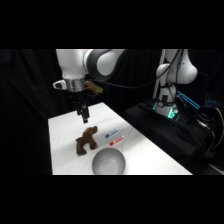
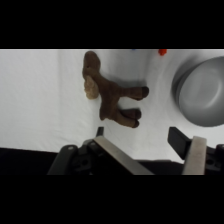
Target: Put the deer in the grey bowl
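The deer (image 1: 86, 140), a dark brown plush toy with a tan patch, rests on the white table (image 1: 65, 125) just behind the grey bowl (image 1: 108, 162). In the wrist view the deer (image 2: 110, 95) lies with its legs pointing right, and the grey bowl (image 2: 200, 90) shows its shiny inside at the right edge. My gripper (image 1: 84, 119) hangs above the table a little behind and above the deer, not touching it. Seen from the wrist, the gripper (image 2: 150, 145) is open and holds nothing; the deer lies beyond its fingers (image 2: 195, 152).
A small blue piece (image 1: 111, 134) and a small red piece (image 1: 115, 142) lie on the table right of the deer. The arm's base (image 1: 170, 95) stands at the upper right beside dark equipment. The table's edges drop into darkness on all sides.
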You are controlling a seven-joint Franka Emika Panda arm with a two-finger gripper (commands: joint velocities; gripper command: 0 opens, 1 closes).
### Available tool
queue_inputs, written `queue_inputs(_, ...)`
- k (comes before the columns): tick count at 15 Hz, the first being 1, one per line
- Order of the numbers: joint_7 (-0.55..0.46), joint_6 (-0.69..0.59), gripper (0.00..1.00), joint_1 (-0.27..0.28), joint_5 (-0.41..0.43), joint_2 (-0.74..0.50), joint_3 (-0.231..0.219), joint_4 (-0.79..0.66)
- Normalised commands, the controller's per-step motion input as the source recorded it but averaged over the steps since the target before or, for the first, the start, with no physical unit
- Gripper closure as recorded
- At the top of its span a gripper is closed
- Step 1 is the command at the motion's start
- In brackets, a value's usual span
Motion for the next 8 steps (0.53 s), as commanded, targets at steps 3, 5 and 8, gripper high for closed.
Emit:
queue_inputs(3,-0.22,0.01,0.0,-0.12,0.144,0.48,0.088,0.47)
queue_inputs(5,-0.21,0.04,0.0,-0.131,0.096,0.47,0.076,0.42)
queue_inputs(8,-0.21,0.06,0.0,-0.143,0.073,0.42,0.075,0.39)
